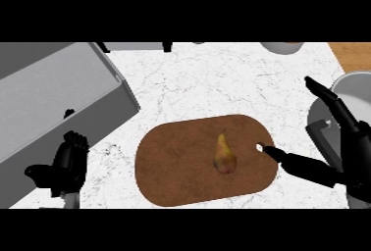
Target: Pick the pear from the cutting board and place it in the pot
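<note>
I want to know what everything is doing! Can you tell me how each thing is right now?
pear: lying on the cutting board, not held.
cutting board: flat on the counter, only the pear on it.
pot: at the right edge, mostly hidden, inside partly visible.
right hand: open, fingertip over the board's right edge, not touching the pear.
left hand: open, resting at lower left.

Both hands are matt black, with long segmented fingers. The left hand (66, 164) looks ribbed. The right hand (340, 162) meets a black forearm.
</note>
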`<state>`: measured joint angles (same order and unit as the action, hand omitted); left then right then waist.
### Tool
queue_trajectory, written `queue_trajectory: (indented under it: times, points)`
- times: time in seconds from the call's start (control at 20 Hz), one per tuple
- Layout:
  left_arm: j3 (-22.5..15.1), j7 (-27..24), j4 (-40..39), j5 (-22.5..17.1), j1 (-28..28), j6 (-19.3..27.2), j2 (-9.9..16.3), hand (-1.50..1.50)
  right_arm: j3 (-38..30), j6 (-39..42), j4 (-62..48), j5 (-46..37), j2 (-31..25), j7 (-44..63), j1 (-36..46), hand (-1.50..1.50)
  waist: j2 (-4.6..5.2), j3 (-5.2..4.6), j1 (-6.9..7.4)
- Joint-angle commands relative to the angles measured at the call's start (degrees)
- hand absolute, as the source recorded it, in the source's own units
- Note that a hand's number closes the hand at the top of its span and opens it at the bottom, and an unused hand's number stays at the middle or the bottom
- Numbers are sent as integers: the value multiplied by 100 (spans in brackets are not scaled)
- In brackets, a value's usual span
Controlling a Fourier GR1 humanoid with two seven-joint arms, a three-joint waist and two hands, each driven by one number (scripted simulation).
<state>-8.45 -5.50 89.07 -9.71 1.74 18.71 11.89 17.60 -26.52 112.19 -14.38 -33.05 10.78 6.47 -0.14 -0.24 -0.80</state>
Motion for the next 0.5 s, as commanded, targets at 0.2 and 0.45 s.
queue_trajectory:
  times: [0.2, 0.45]
  points:
    - [-73, 92, 241, 41, -490, -211, 94, 0, 736, 1254, 727, -934, -519, 2372, 391, -150, -16, 1, 48]
    - [-294, 5, 178, 150, -357, -130, -71, 0, 1465, 2690, 739, -615, -759, 3754, 664, -150, -2, -14, 127]
